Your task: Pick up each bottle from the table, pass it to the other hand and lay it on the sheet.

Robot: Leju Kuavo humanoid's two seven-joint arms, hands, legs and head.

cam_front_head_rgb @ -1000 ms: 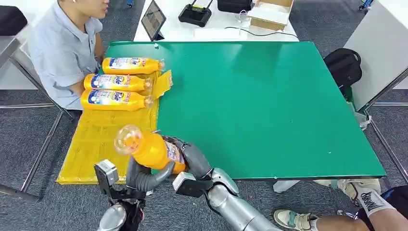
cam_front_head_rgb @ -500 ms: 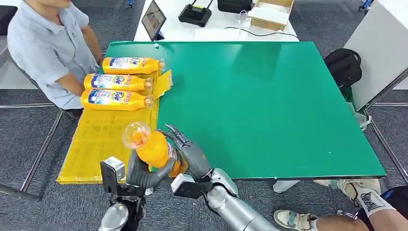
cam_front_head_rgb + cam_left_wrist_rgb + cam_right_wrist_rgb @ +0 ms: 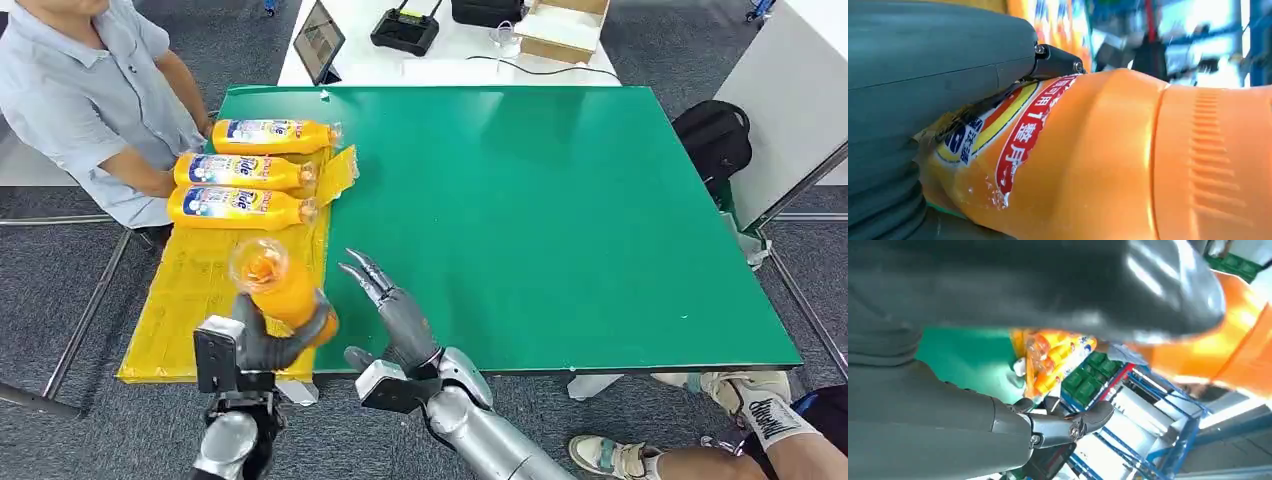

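Now, from the head view, the left hand (image 3: 262,343) grips the orange plastic bottle (image 3: 280,290) over the yellow sheet's (image 3: 190,300) near end, its long axis tilting up and away, clear cap farthest from the robot. The right hand (image 3: 395,310) hovers beside it over the green surface (image 3: 560,220), fingers spread, holding nothing. From the left wrist, the thick grey thumb presses the bottle's label. From the right wrist, the fingers stand apart.

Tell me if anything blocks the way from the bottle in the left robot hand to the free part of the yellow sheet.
Nothing visible does. The left robot hand holds the bottle over the yellow sheet; the bare stretch beneath it is free. The three laid bottles lie at the sheet's far end.
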